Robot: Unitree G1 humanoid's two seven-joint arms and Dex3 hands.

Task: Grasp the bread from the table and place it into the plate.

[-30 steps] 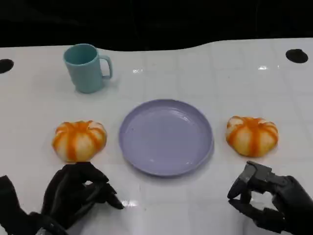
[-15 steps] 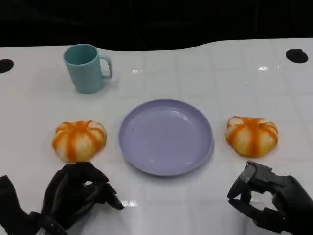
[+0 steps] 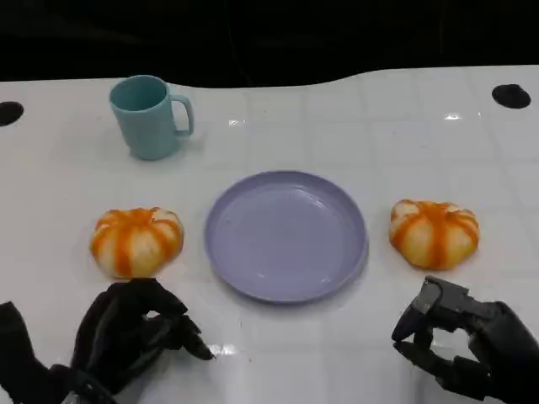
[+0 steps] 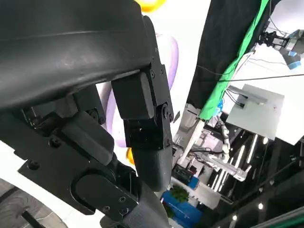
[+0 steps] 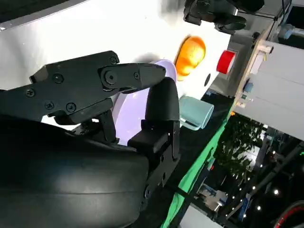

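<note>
Flanking the plate (image 3: 286, 236), two orange-striped round breads (image 3: 136, 241); each robot hand (image 3: 130, 332) empty, released.

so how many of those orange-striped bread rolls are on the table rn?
2. One orange-striped round bread roll sits left of the lilac round plate, near the left hand; the other bread roll sits right of the plate, near the right hand. Neither is held.

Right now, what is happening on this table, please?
Nothing is being held yet. The purple plate is empty in the middle of the white table. One orange-striped bread lies to its left and another bread to its right. The left hand rests near the first one, the right hand near the second. A teal cup stands further back.
</note>
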